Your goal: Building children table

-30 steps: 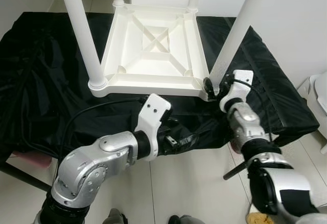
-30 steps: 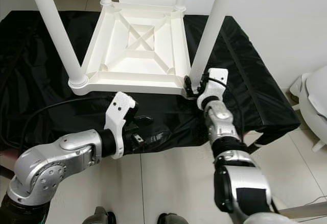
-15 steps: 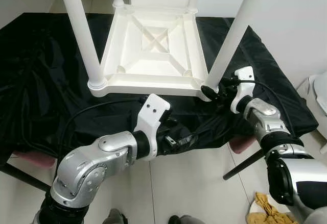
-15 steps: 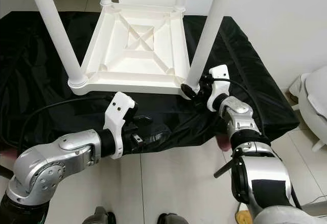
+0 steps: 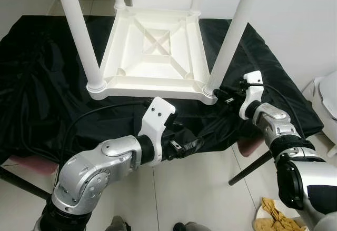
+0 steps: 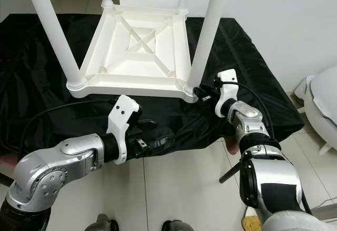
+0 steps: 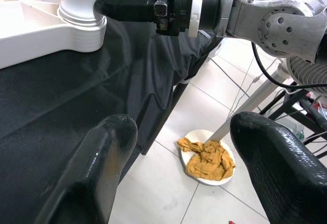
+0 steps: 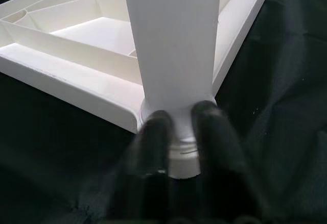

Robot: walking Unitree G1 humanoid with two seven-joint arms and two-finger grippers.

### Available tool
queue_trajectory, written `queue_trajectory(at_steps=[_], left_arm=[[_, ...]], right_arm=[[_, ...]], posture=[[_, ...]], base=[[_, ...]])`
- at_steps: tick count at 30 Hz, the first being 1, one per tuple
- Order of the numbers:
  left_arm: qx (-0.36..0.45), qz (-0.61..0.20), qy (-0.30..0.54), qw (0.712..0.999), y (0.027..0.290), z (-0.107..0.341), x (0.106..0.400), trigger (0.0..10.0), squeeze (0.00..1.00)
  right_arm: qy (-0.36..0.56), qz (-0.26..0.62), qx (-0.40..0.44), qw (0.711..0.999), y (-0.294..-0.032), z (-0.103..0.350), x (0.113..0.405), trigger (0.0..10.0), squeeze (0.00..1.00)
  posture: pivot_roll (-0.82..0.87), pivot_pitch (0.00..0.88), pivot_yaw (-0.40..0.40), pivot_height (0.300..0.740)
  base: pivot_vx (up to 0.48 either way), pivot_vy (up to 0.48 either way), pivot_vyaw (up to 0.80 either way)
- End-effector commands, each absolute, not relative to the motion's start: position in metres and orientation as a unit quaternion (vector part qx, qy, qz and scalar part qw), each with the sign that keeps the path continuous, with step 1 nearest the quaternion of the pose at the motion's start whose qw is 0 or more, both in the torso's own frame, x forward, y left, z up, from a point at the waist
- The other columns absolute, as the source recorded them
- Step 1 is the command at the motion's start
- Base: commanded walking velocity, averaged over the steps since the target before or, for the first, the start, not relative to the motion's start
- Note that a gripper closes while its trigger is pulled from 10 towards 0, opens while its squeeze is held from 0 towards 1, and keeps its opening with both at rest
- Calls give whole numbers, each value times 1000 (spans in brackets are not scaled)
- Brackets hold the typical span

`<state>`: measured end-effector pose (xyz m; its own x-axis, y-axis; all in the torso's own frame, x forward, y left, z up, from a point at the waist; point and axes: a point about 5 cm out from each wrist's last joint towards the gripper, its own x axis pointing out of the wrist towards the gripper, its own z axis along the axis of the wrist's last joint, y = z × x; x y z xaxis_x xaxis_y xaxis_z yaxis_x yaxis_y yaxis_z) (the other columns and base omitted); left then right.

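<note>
1. A black cloth covers a low surface on a pale tiled floor, with white walls behind.
2. On the cloth lies an upside-down white children's table, its ribbed underside facing up and its white legs standing upward from the corners.
3. At the near left corner, one leg rises from a round socket.
4. In front of the table, the left gripper hangs over the cloth's front edge. Its two black fingers are spread wide apart and hold nothing.
5. At the near right corner stands another leg, set in its socket.
6. The right gripper reaches in from the right to the foot of this leg. In the right wrist view, its fingertips lie close together, touching the socket collar at the leg's base; whether they clamp it cannot be told.
7. On the floor at the far right, a crumpled mustard-yellow cloth sits on a small white plate.
</note>
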<state>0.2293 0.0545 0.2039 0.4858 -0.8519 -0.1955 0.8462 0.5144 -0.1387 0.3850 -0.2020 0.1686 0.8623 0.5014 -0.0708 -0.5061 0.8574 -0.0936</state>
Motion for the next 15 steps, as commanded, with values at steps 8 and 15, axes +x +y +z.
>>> queue_trajectory(at_steps=[8,15], left_arm=[[-11,-508,125,852,52,204,225,10000,0],[-11,-509,127,851,52,204,224,10000,0]], right_arm=[[11,253,-15,967,-185,158,384,10000,0],[-4,239,-13,971,-190,163,385,10000,1000]], posture=[[53,108,-33,740],[53,116,-33,740]], base=[[0,0,0],[0,0,0]])
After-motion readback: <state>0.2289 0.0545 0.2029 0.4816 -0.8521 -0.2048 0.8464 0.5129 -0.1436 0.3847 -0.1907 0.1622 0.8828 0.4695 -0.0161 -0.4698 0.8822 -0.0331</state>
